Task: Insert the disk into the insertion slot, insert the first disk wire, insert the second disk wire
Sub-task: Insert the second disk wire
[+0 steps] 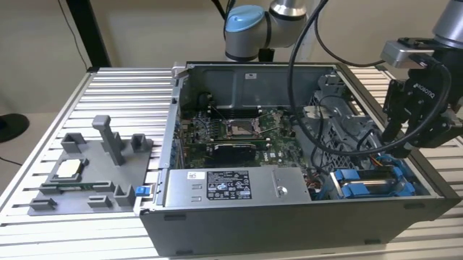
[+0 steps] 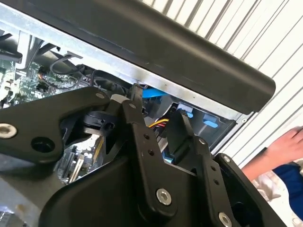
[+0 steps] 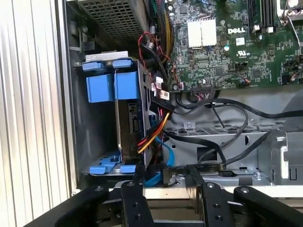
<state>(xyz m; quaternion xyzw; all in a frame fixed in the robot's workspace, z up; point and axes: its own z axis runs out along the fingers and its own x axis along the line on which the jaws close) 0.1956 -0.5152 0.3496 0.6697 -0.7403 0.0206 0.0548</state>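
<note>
The black bar-linked tool [image 3: 165, 176] hangs over the open corner of the case with its fingers [image 3: 138, 176] spread. The plug end of a flat black cable [image 3: 203, 166] lies between the fingertips; whether either one touches it cannot be told. Just beyond them the flat silver metal disk [image 3: 129, 118], in its bright blue plastic carrier frame, stands on edge inside the grey rectangular insertion slot [image 3: 92, 137] with blue clips. A red, yellow and black wire bundle [image 3: 154, 132] and a thin blue cable [image 3: 171, 156] run to the disk's near end. Beside the slot lies the green circuit board [image 3: 227, 52].

In the exterior view the dark grey open computer case [image 1: 289, 230] sits on a table [image 1: 116, 89] of ribbed silver aluminium slats, with the slot in the corner on the exterior view's right. A silver power-supply box [image 1: 231, 187] lies along the near wall. On the exterior view's left a grey plastic fixture [image 1: 87, 173] stands on the table, well apart from the case. Behind are a beige wall [image 1: 152, 32] and a black upright post [image 1: 88, 30]. In the second wrist view a person's hand [image 2: 284, 146] and bare forearm, with blue clothing below, shows beyond the case over the slats.
</note>
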